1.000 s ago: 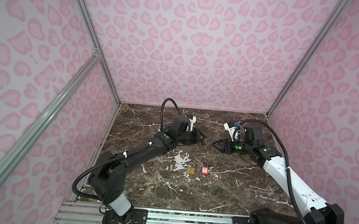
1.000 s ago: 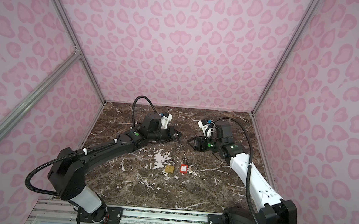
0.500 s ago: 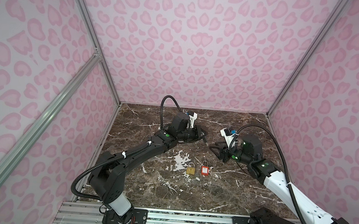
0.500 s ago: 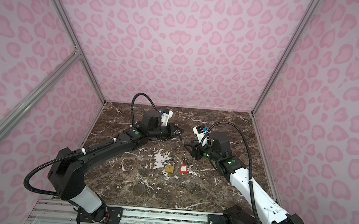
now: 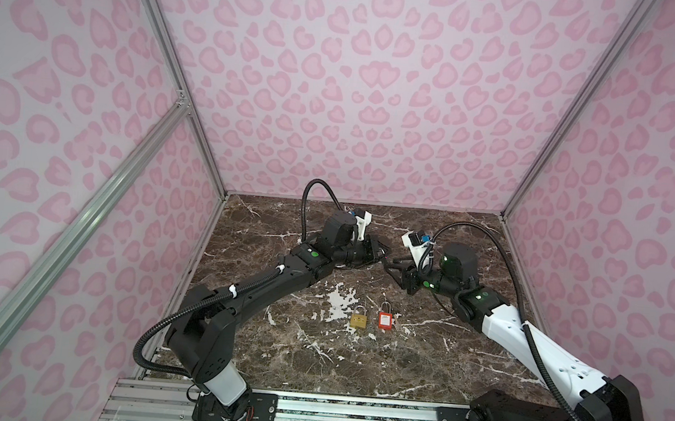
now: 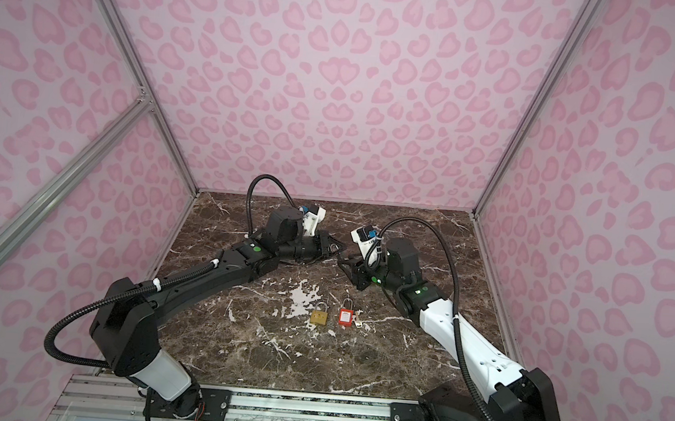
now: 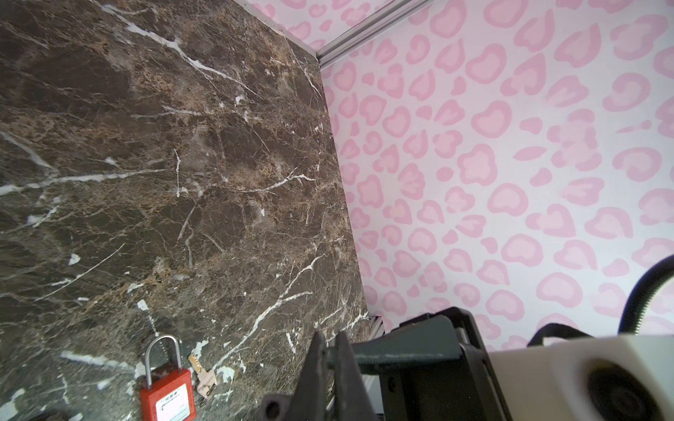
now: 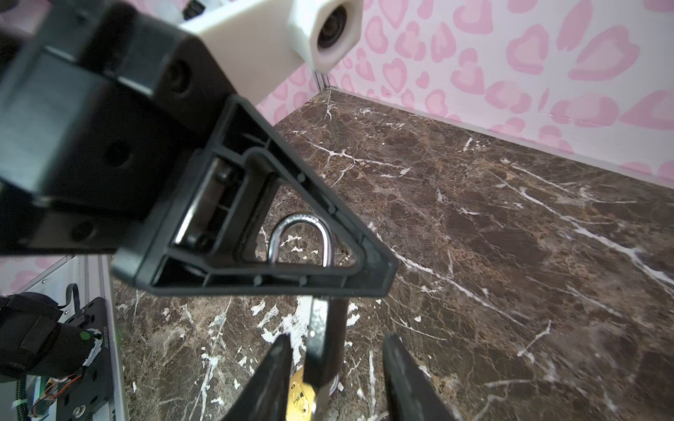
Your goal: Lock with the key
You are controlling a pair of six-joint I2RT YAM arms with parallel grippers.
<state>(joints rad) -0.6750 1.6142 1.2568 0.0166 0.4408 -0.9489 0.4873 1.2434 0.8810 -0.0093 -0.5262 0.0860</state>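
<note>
The left gripper [image 6: 333, 248] is clamping the steel-shackled padlock [image 8: 301, 220]; the right gripper [image 8: 337, 339], half-open around its black-headed key [image 8: 328, 350] without gripping it, is risking an off-centre pinch that skews it.

Silver-shackled padlock [image 8: 299, 223] in left jaws; brass padlock [image 5: 358, 321] and red padlock [image 5: 384, 320] flat side by side, key [image 7: 202, 375] beside red

right claw [image 8: 336, 339] moved around held padlock [image 8: 321, 328], narrowing

Top views: high, front, looking down on whole table [image 5: 314, 363]. Wrist views: close, low, facing each other.
</note>
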